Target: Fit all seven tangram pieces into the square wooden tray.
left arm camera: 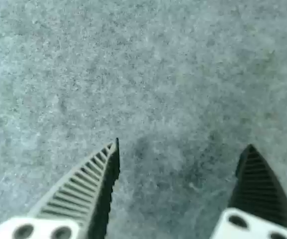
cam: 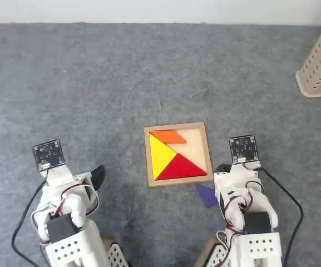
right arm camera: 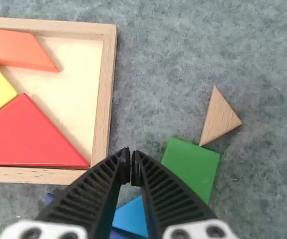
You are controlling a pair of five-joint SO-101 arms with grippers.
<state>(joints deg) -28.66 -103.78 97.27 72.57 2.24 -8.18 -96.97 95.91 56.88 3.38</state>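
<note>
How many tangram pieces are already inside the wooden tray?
3, all in the tray: the orange parallelogram along its far edge, the yellow triangle along its left side, the red triangle along its near edge. The tray's inside shows whole, so none is hidden.

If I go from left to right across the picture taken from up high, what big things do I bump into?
left arm → square wooden tray → right arm → cream basket
</note>
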